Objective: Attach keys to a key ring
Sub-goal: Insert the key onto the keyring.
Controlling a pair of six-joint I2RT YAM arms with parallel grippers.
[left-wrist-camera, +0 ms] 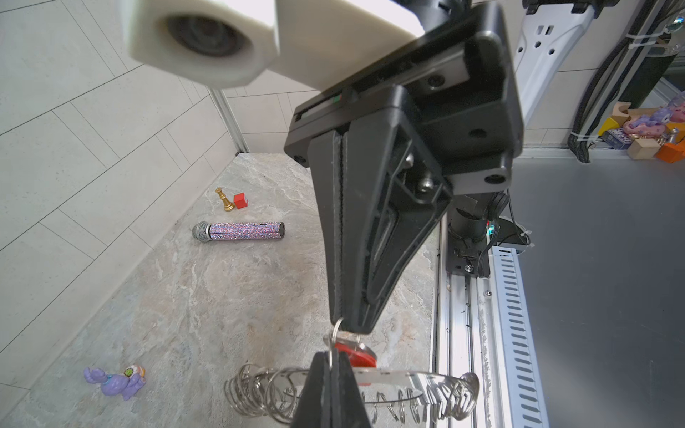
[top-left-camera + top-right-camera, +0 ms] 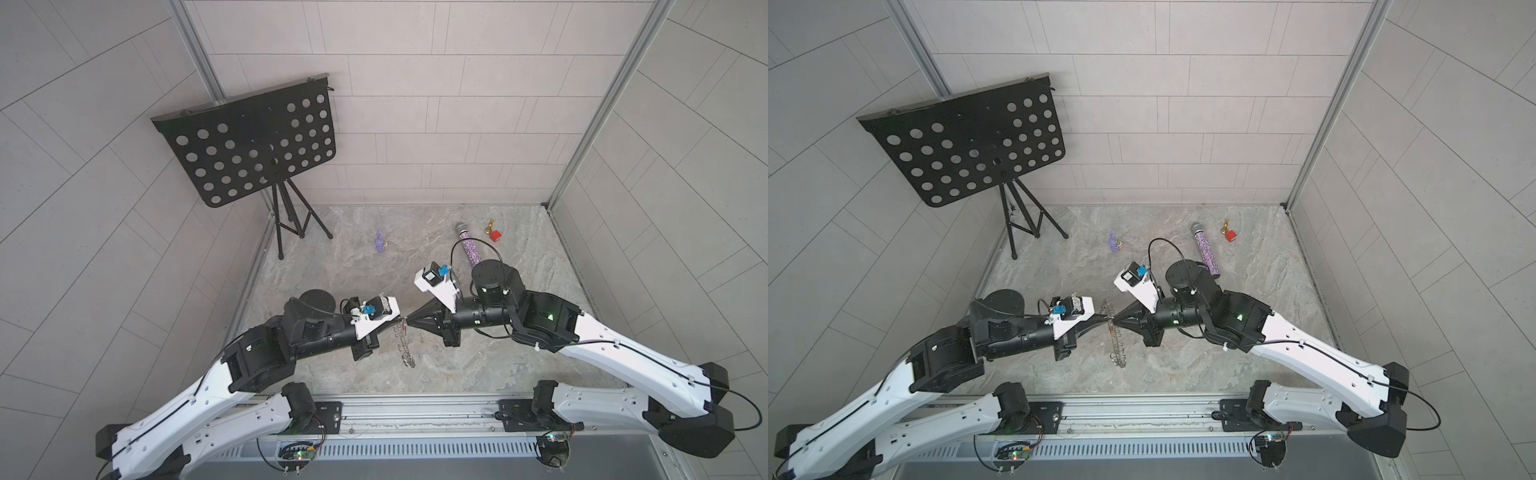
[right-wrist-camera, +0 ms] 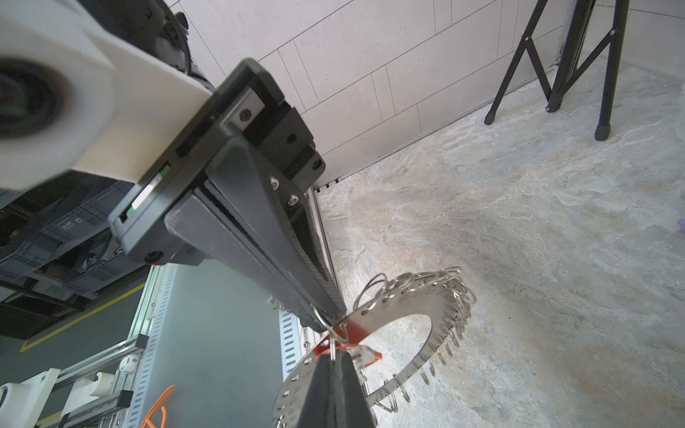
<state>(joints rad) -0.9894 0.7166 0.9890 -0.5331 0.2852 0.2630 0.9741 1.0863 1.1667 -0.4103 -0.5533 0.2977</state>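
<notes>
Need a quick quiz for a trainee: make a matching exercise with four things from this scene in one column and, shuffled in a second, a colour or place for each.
Things:
1. ring
2. cube
3. chess piece
4. toy

Colour or place:
A. gold
B. purple
C. between left pincer and right pincer
D. red

Pairs: 1-C, 2-D, 3-A, 4-B
</notes>
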